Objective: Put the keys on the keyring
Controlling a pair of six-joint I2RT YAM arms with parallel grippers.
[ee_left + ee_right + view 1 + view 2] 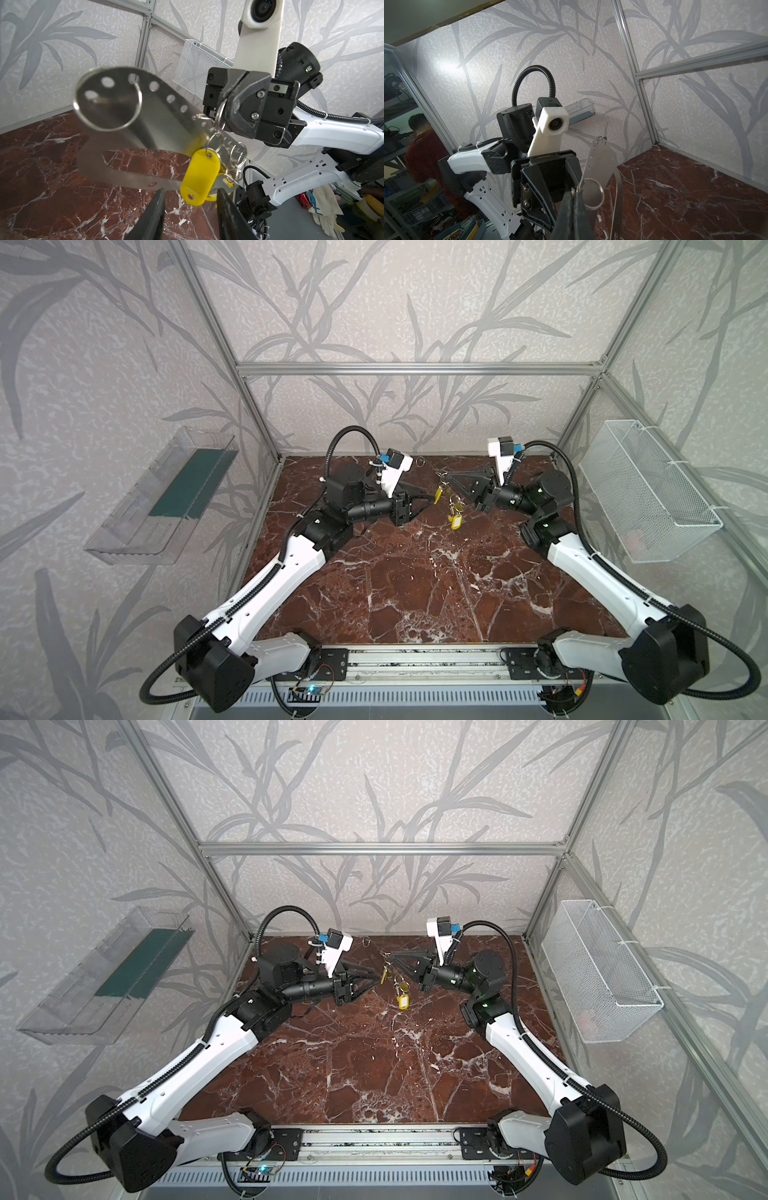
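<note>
The keyring, a flat silvery plate with holes along its edge, hangs in the air above the marble table. My right gripper is shut on a small ring at the plate's edge; in the left wrist view that gripper shows pinched tight. Several yellow keys hang from rings on the plate, one nearest. My left gripper is open, and that key's lower end hangs between its fingertips. In both top views the grippers face each other at the far middle, with yellow keys dangling between them.
The red-brown marble table lies below. A white mesh basket hangs on the right wall and a clear plastic tray on the left wall. Aluminium frame posts stand at the back corners.
</note>
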